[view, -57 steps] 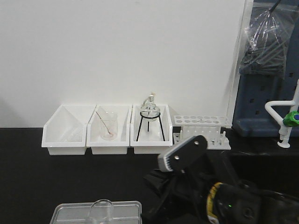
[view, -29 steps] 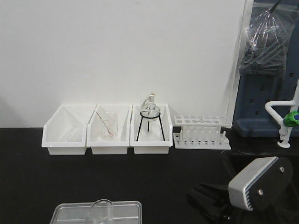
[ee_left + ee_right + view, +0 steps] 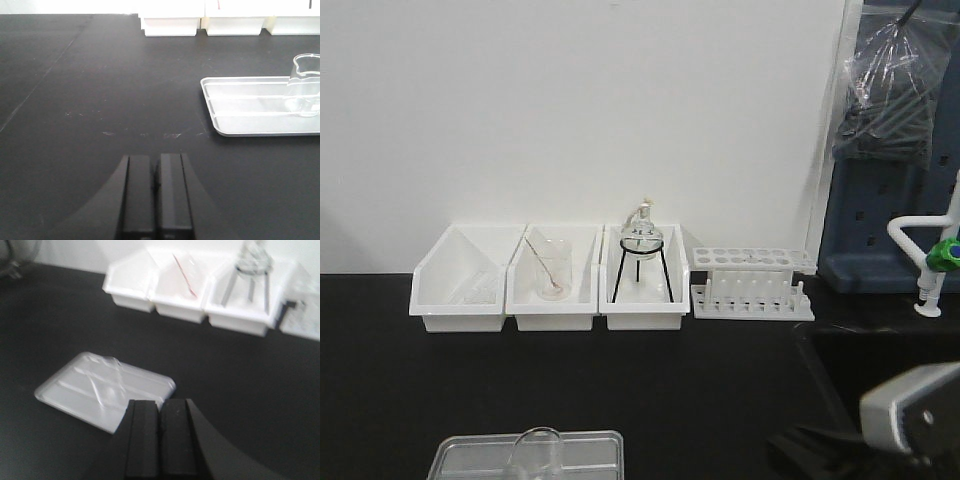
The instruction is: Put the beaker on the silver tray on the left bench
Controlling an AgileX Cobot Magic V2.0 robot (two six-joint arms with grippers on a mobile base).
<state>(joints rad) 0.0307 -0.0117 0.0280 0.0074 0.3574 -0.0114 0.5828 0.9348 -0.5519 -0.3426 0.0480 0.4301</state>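
Beaker (image 3: 303, 86) stands upright in silver tray (image 3: 250, 107), spout leftward; both end effectors pressed together, empty

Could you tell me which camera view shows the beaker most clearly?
The left wrist view: the beaker stands upright on the silver tray, spout visible. The front view catches only its rim at the bottom edge; the right wrist view blurs it.

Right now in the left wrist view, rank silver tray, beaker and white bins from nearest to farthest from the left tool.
1. Silver tray: ahead and to the right of the left tool, flat on the black bench.
2. Beaker: standing upright in the tray toward its right side, farther right.
3. White bins: at the far back edge of the bench, against the wall.
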